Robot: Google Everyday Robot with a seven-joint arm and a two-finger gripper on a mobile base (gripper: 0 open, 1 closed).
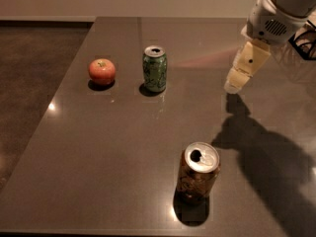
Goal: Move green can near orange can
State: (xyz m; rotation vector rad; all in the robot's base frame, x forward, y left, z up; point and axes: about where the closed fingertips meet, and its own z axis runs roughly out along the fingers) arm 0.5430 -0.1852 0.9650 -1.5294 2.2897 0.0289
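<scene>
The green can (155,68) stands upright on the dark table (123,147), at the back middle. The orange can (198,172) stands upright near the front edge, its silver top and pull-tab opening facing up. The two cans are well apart. My gripper (234,84) hangs above the table at the right, to the right of the green can and behind the orange can. It holds nothing and touches neither can.
A round red-orange apple (102,71) sits left of the green can. The arm's shadow (256,152) falls on the table's right side. A dark wire object (306,42) shows at the far right edge. The floor lies beyond the table's left edge.
</scene>
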